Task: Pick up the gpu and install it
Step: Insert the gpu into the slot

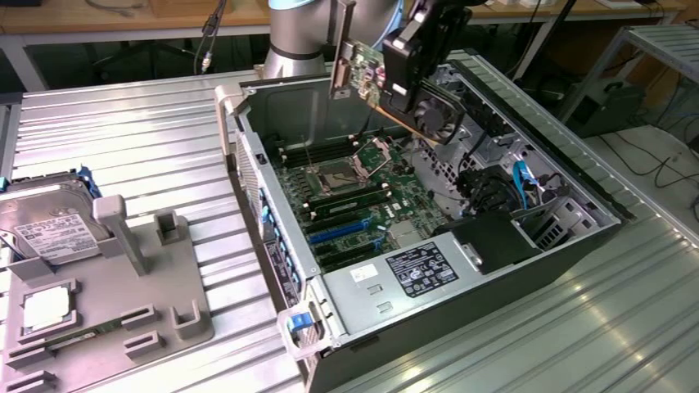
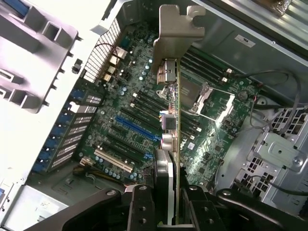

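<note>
I see the gripper (image 1: 407, 86) high over the open computer case (image 1: 459, 327), with its black fingers (image 2: 139, 207) clamped on the gpu (image 1: 421, 102), a slim dark rectangular card. A round black fan sits on the card's broad face, and a thin silver metal bracket (image 1: 343, 70) closes one end.

In the wrist view the gpu (image 2: 174, 144) is edge-on: a narrow green-gold board edge runs away from the gripper (image 2: 168, 197) to the bent silver bracket (image 2: 175, 33). The fingers press on its two flat sides.

The card hangs in open air above the far part of the case, apart from the green motherboard (image 1: 361, 205) below it. The motherboard (image 2: 130, 115) is crowded with small parts. A square metal processor socket (image 2: 211, 98) lies to one side of the card's edge, and long blue expansion slots (image 2: 137, 127) lie to the other.

The case walls are thin grey sheet metal with sharp rims, and the perforated rear wall stands close to the bracket end.

On the exterior view's left, a silver boxy hard drive (image 1: 49, 225) with a white label rests in a grey plastic fixture (image 1: 142, 311) on the ribbed metal surface (image 1: 142, 139), well apart from the case.
</note>
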Tool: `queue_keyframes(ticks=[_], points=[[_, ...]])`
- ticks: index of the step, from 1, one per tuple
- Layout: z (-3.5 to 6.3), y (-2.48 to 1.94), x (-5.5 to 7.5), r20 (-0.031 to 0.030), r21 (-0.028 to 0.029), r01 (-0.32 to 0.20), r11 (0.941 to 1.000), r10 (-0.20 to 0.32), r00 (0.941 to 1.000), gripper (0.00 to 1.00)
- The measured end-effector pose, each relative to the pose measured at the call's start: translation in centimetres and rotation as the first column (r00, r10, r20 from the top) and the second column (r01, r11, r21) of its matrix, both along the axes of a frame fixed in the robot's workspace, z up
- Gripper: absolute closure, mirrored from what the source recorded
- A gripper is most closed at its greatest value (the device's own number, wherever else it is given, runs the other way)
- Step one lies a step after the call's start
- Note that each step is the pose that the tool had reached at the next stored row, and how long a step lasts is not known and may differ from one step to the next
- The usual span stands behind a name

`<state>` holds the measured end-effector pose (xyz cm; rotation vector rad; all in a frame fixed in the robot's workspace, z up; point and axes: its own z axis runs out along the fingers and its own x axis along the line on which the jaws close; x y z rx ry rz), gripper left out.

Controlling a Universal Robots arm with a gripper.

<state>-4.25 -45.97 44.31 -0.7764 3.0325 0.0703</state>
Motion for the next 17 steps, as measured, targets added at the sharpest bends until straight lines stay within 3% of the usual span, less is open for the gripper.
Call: queue_keyframes(ticks=[17], points=[[0.00, 0.00, 0.01, 0.0000, 0.0000, -0.106, 0.9943, 0.106, 0.9943, 0.72]])
